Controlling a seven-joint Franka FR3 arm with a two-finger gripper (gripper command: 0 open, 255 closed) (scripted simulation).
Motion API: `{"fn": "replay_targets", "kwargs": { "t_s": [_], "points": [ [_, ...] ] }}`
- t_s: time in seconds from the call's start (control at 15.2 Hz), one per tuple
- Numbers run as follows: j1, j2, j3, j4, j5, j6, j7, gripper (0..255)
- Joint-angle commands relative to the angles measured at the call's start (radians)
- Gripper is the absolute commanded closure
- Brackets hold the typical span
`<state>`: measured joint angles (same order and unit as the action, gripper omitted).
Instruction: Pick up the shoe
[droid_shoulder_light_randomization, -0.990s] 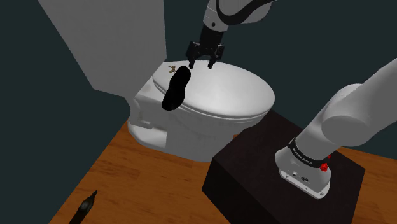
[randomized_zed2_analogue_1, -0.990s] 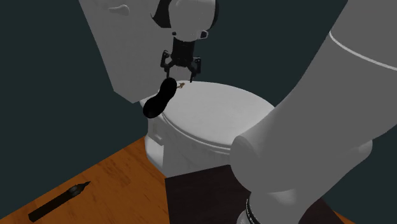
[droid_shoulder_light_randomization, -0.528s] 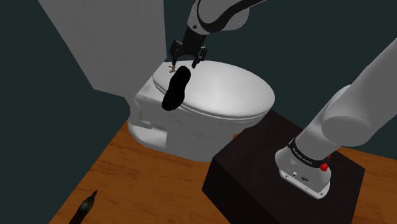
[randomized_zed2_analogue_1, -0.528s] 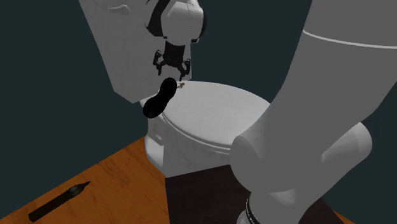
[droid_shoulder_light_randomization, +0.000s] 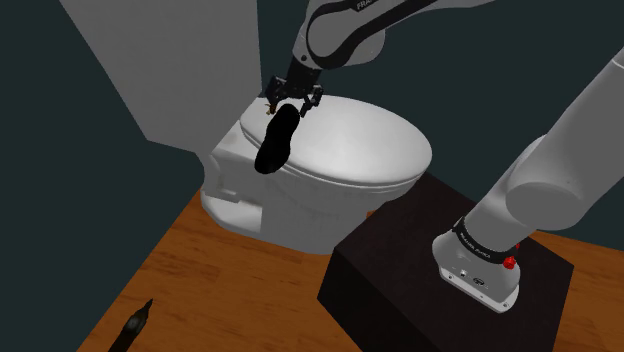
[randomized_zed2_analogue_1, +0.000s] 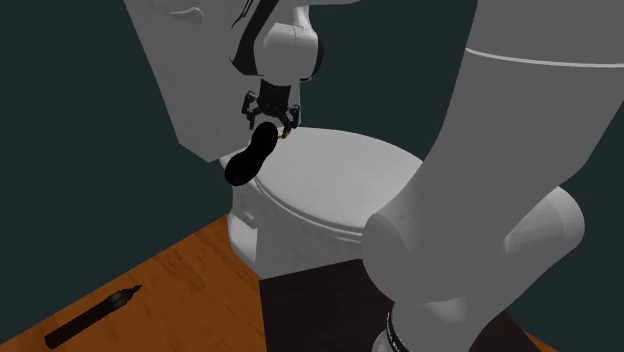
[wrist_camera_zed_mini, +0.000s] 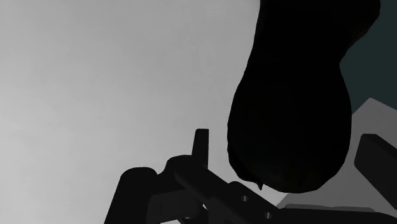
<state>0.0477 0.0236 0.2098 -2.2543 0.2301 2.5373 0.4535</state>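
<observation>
Likely light, stiff, slightly slick: pinch the plain black elongated shoe on the white toilet lid across its narrow end, between the parted, untouching fingers of the black two-finger gripper.

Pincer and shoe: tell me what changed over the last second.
The pincer swung toward the shoulder view's left and down, from above the toilet lid to the upper end of the black shoe; its fingers stand apart around it, nothing gripped yet. The shoe, lying over the toilet's edge, and the dark marker on the floor stayed put.
</observation>
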Motion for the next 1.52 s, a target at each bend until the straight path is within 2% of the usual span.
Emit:
{"fn": "replay_targets", "kwargs": {
  "t_s": [0.0, 0.59, 1.45],
  "points": [
    [0.000, 0.002, 0.000, -0.001, 0.000, 0.003, 0.000, 255],
    [0.000, 0.002, 0.000, 0.000, 0.000, 0.003, 0.000, 255],
    [-0.006, -0.086, -0.006, 0.085, -0.014, -0.169, 0.028, 255]
  ]
}}
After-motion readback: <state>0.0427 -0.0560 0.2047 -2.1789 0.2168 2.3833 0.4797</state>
